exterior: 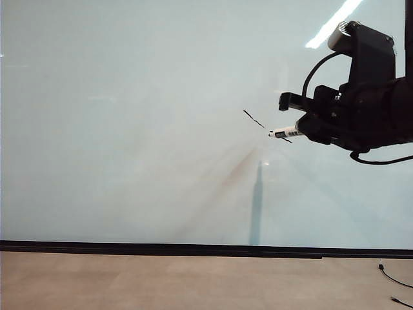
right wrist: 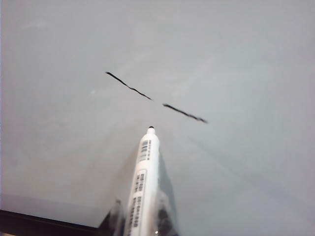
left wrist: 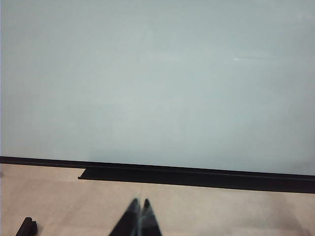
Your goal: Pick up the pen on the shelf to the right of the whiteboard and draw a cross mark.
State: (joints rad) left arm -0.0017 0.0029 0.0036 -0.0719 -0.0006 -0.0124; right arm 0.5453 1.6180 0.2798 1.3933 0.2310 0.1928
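The whiteboard [exterior: 129, 129] fills the exterior view. On it is one thin black slanted stroke [exterior: 253, 119], wavy and with a gap at its middle [right wrist: 133, 89]. My right gripper [exterior: 308, 126] reaches in from the right and is shut on the pen [exterior: 286, 133], a slim white marker with black print. In the right wrist view the pen [right wrist: 145, 172] sticks out between the fingers of the right gripper [right wrist: 142, 222], its black tip just short of the stroke's gap; I cannot tell if it touches the board. My left gripper [left wrist: 140, 202] is shut and empty, low before the board.
A thin black strip [exterior: 161, 247] edges the board's bottom above the tan floor [exterior: 161, 278]. A black ledge [left wrist: 197, 176] runs along that edge in the left wrist view. Cables [exterior: 395, 279] lie on the floor at right. A small black object [left wrist: 27, 227] sits on the floor.
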